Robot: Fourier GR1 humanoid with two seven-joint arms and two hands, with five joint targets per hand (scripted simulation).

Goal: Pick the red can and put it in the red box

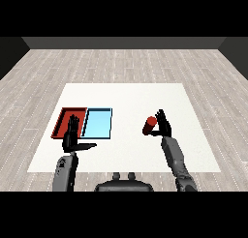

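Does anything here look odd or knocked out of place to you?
Nothing stands out: the red cylindrical can is upright, beside the black right hand and well away from the flat red tray. The light blue tray lies neatly beside the red one, and nothing has spilled.

No text, label, brand, number or sign can be read anywhere in the head view. The small red cylindrical can shows a plain red side with no lettering that can be made out, the flat red tray and the flat light blue tray carry no marks, and the white bench is bare of print. A small pale mark on the left grey forearm is too small to read.
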